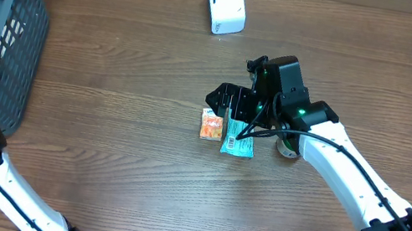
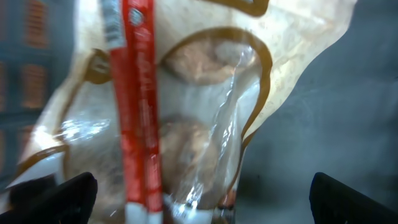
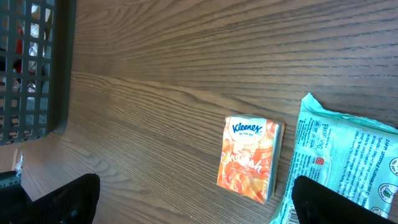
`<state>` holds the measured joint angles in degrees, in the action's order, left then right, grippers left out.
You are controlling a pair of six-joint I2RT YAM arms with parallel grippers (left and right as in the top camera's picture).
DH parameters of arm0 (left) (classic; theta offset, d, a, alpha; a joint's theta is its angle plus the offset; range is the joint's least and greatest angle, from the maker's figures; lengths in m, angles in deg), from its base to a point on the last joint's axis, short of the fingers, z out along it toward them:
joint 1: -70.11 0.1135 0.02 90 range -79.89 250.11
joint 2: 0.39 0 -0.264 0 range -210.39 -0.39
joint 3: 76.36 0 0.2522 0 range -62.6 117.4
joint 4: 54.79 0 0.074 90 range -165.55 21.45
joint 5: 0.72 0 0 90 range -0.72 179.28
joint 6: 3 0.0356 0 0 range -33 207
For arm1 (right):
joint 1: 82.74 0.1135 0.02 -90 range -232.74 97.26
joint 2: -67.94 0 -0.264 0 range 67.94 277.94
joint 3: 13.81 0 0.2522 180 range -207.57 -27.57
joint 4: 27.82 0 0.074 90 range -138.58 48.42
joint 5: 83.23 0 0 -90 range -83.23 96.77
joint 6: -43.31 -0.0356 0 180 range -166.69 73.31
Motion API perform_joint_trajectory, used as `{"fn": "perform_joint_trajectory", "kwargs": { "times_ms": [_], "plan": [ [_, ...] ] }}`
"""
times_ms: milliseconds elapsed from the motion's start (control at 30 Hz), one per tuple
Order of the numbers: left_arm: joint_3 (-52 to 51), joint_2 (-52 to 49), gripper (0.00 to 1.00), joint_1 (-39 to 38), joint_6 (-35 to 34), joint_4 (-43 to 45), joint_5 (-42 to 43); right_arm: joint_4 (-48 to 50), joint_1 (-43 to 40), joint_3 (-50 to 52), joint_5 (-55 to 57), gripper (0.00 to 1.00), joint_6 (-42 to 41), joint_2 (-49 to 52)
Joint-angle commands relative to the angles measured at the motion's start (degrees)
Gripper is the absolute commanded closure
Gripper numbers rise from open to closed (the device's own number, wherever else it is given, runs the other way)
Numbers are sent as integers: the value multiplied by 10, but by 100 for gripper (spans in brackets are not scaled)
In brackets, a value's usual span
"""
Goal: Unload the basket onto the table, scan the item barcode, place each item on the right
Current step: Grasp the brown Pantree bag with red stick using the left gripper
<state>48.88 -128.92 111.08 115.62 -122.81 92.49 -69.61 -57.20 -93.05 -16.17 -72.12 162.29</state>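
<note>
A brown wood-grain desk fills the overhead view. Near its middle lies an orange Kleenex tissue pack, flat, printed face up. Just to its right lies a teal packet, also flat, with small print showing. Their near edges are very close, and I cannot tell whether they touch.

The right pincer hangs over these two items. Its fingertips stand wide apart at the lower corners of the right wrist view. The tissue pack shows between them and nothing is gripped. From overhead, a small round object peeks out from under the right arm, right of the teal packet.

A white scanner stands at the top centre of the overhead view, well apart from both items.

A grey plastic basket sits at the upper left. The left pincer reaches into it with its fingertips spread wide and holding nothing. Close in front of it is a clear snack bag with brown trim, pale round pieces showing through the film. A red stick packet lies lengthwise across the bag.
</note>
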Motion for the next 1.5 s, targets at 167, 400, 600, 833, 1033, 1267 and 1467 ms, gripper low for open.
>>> {"fn": "perform_joint_trajectory", "kwargs": {
  "times_ms": [167,400,600,833,1033,1267,1467],
  "plan": [
    [0,-62,0,-4,19,0,-2,3,-2,-12,4,0,4,-10],
    [-1,-71,71,-4,23,3,-6,3,-2,-12,4,0,4,-10],
    [2,-63,88,-8,23,5,-9,3,-2,-12,4,0,4,-10],
    [56,10,95,-24,-20,9,-9,3,-2,-12,4,0,4,-10],
    [66,119,96,-38,-57,42,-43,3,-2,-12,4,0,4,-10],
    [66,278,92,-76,-134,77,-120,3,-2,-12,4,0,4,-10],
    [65,373,91,-142,-273,-10,-115,3,-2,-12,4,0,4,-10]
  ]
}}
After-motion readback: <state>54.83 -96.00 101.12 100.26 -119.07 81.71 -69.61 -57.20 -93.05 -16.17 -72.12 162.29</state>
